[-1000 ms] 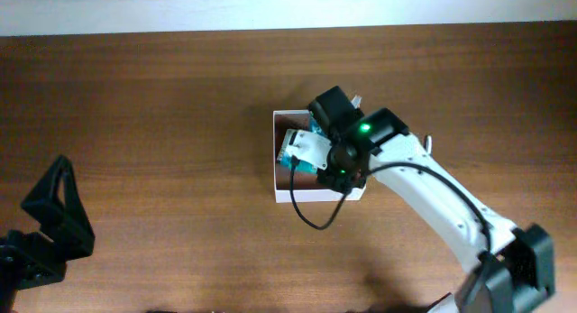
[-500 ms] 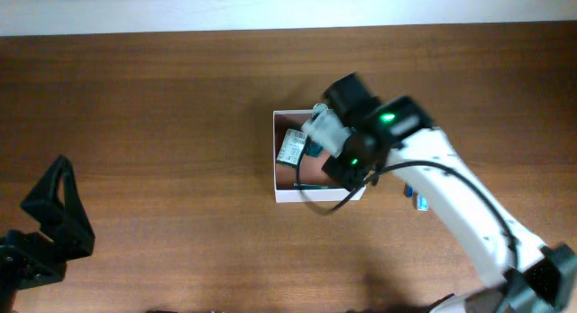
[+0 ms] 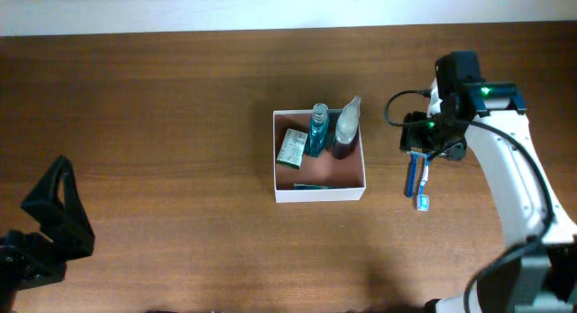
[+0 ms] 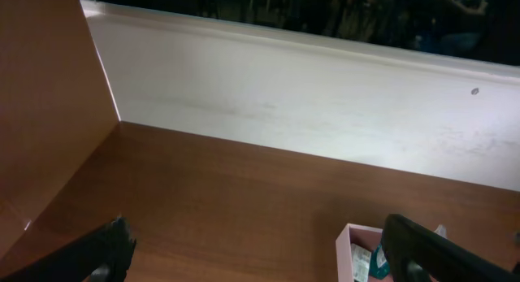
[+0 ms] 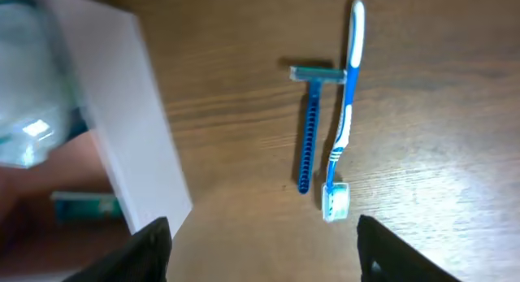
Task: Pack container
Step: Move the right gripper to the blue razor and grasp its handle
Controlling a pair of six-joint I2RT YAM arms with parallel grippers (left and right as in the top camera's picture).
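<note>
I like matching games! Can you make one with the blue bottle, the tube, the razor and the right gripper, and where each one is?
Things:
1. blue bottle
2. tube
3. razor
4. right gripper

Places:
A. on the table, beside the toothbrush
B. open, above the table
C. in the container, between the packet and the clear bottle
D. lying in the container along the wall nearest the robot

Pairs: 1-C, 2-D, 3-A, 4-B

No writing can be read anywhere; the print on the packet [image 3: 291, 148] in the container [image 3: 320, 195] is too small.
</note>
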